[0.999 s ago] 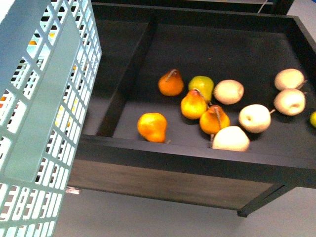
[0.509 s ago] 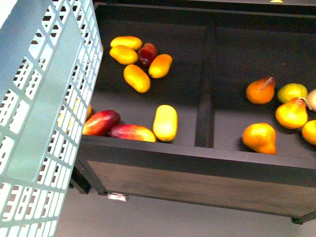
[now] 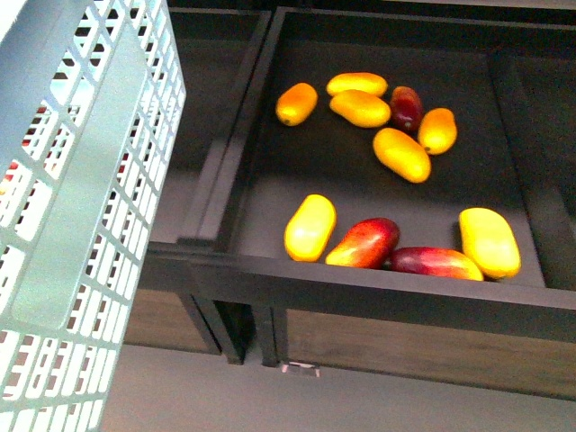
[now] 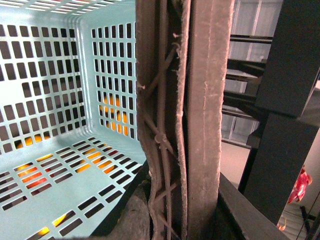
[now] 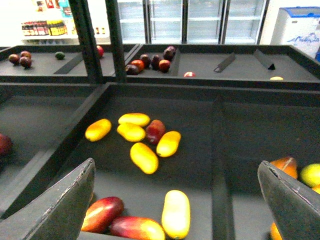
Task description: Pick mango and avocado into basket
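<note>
The teal slotted basket [image 3: 81, 207] hangs at the left of the front view, its inside [image 4: 60, 100] bare. My left gripper [image 4: 180, 212] is shut on the basket's brown handle [image 4: 170, 125]. Several yellow mangoes lie in a black bin; the nearest ones are at the front [image 3: 310, 227] [image 3: 489, 241]. My right gripper [image 5: 175, 200] is open above that bin, its fingers [image 5: 60, 205] wide apart over a yellow mango [image 5: 175, 213]. A small dark-green fruit [image 5: 60, 55] lies in a far bin; I cannot tell whether it is the avocado.
Red-and-yellow mangoes [image 3: 363, 243] [image 3: 436, 263] lie along the bin's front wall [image 3: 387, 288], between the two near yellow ones. Pears [image 5: 282, 165] fill the neighbouring bin past a divider [image 5: 220, 165]. Dark red fruits [image 5: 150, 61] sit in a far bin.
The front view has swept sideways from the pear bin to the mango bin, which now fills the middle. The basket has stayed at the left of the view.
</note>
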Action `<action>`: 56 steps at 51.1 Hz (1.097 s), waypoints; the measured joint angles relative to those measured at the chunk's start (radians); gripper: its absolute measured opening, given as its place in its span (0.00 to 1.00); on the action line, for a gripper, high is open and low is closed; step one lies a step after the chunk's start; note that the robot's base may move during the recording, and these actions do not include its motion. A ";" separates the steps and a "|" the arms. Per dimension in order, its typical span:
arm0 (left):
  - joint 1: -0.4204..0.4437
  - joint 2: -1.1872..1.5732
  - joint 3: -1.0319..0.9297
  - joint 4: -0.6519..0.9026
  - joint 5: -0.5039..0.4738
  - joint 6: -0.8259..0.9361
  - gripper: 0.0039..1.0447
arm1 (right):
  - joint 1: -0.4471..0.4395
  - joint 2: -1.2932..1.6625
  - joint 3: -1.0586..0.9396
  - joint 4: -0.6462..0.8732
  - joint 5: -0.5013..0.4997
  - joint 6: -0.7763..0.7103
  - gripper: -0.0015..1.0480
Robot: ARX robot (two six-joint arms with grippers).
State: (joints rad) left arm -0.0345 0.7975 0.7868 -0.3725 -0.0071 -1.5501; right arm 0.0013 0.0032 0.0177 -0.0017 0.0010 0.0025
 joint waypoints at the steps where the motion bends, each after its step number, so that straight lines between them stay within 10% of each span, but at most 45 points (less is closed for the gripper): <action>1: 0.000 0.000 0.000 0.000 0.000 0.001 0.19 | 0.000 0.001 0.000 0.000 0.000 0.000 0.92; 56: 0.004 -0.003 0.000 0.000 -0.009 0.016 0.19 | -0.002 0.000 0.000 0.000 -0.005 0.000 0.92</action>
State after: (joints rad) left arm -0.0303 0.7948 0.7868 -0.3725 -0.0162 -1.5341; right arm -0.0002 0.0036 0.0174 -0.0013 -0.0040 0.0025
